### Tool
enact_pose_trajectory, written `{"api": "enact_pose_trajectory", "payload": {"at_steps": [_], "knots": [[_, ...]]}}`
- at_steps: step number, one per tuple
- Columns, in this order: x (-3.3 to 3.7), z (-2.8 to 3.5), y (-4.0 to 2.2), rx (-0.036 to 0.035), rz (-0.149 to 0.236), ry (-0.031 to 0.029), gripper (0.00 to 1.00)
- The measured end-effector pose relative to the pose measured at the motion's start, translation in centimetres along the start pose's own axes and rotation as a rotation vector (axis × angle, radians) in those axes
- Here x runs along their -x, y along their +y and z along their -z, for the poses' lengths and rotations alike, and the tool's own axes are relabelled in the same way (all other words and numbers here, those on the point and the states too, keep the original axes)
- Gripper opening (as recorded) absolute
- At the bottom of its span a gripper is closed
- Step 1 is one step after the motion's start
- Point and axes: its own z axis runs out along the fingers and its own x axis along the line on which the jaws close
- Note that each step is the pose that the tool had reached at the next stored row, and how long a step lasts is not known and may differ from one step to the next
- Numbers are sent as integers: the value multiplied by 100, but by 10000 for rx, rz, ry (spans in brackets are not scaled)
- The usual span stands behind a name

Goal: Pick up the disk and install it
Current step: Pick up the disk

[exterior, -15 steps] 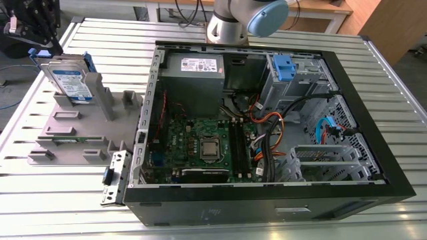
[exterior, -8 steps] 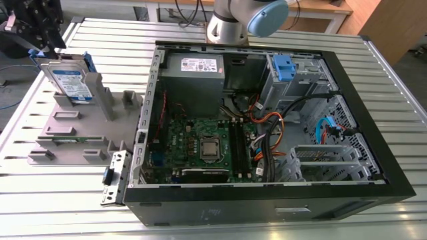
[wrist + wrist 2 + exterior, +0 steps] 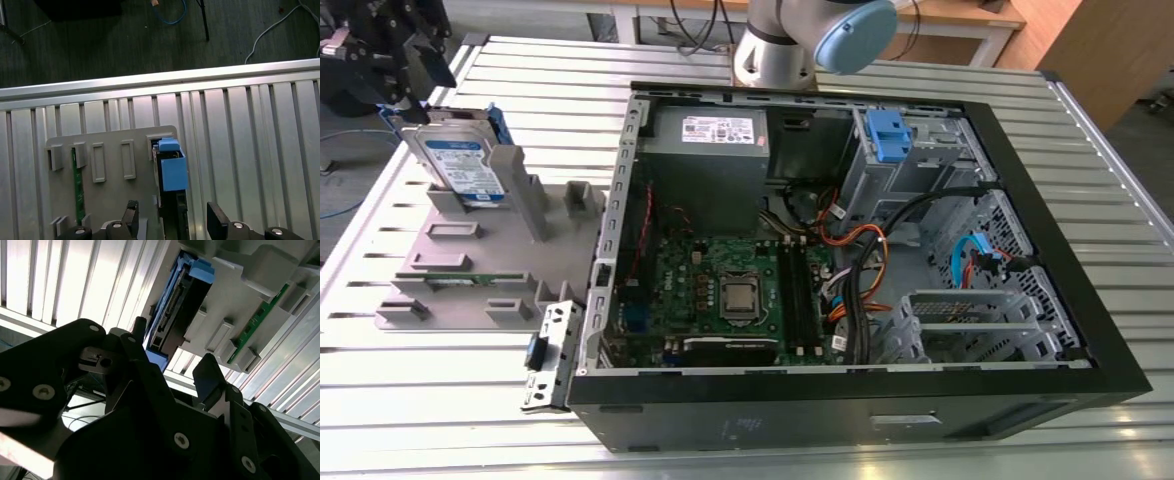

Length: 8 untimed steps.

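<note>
The disk (image 3: 460, 165) stands on edge in a slot of the grey fixture (image 3: 467, 270) at the exterior view's left. Its white-and-blue label faces forward and a blue carrier frame runs round its edges. My black gripper (image 3: 403, 90) hangs just above and behind its top edge. In both wrist views the disk (image 3: 170, 172) (image 3: 172, 305) shows edge-on, lined up with the gap of the gripper (image 3: 173, 215) (image 3: 175, 352). The fingers (image 3: 216, 216) are spread wide, one to each side, touching nothing. The gripper is open and holds nothing.
An open black computer case (image 3: 1067, 250) lies at the exterior view's right, with a drive bay and blue latch (image 3: 887, 135), a power supply (image 3: 707, 140), a motherboard and cables inside. A green memory stick (image 3: 76, 185) lies in the fixture. The slatted metal table (image 3: 454, 400) ends near the fixture.
</note>
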Motion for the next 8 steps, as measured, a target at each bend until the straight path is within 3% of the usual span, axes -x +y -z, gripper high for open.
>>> {"api": "enact_pose_trajectory", "payload": {"at_steps": [8], "knots": [[7, -45, -1, -10, 460, 14, 64]]}}
